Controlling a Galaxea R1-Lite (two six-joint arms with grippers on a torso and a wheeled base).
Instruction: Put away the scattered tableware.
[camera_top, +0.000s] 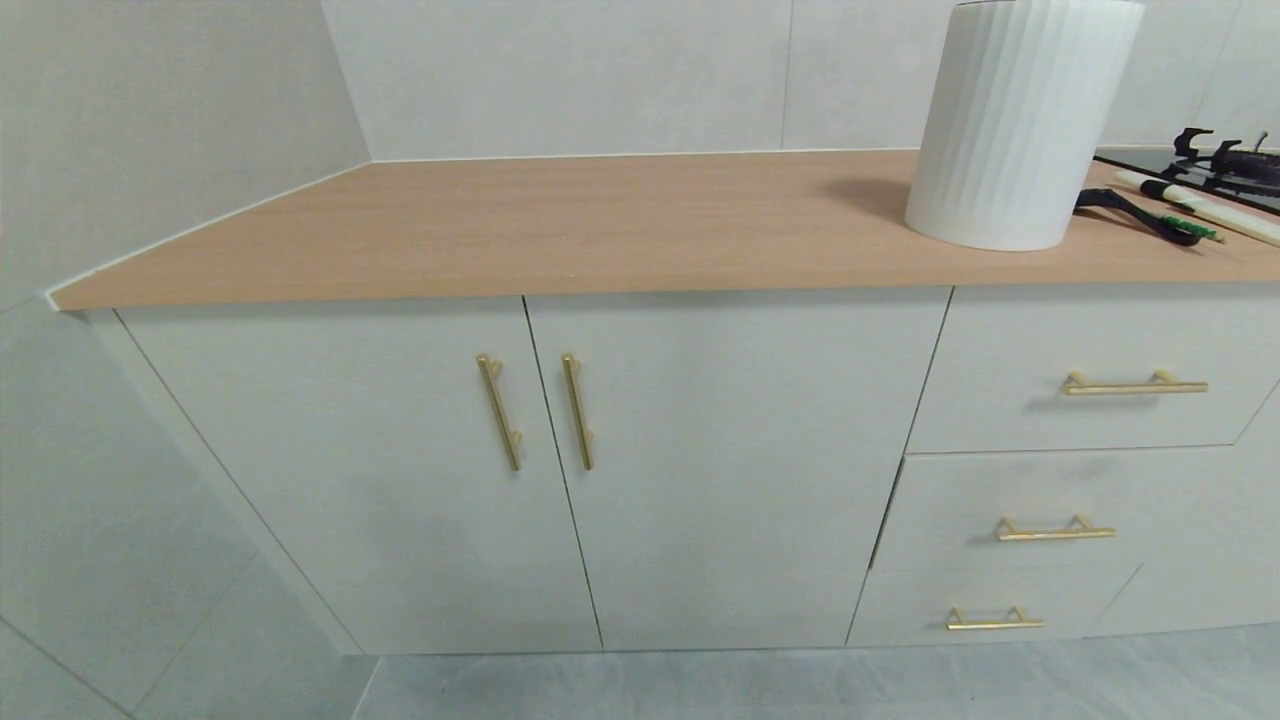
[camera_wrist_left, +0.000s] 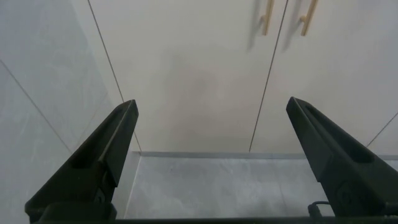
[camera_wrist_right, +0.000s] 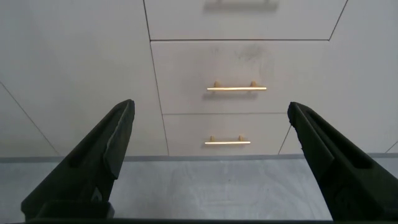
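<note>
Left gripper: low, facing the foot of the double doors. Fingers spread wide, nothing between them, touching nothing. Grey floor beneath.

Right gripper: low, facing the lower drawers. Fingers likewise released wide, empty.

Landmark: white ribbed canister, upright on the wooden tabletop.
- The drawers sit under the canister, each with a brass bar handle.
- The doors are below and left of the canister, with two upright brass handles side by side at the seam.
- Tableware lies just right of the canister on the tabletop: a black-handled utensil with a green tip, and beside it, farther from the canister, a pale long utensil. Whether the two touch: cannot tell.
- Right of the canister and behind the tableware, a black hob at the wall.
</note>
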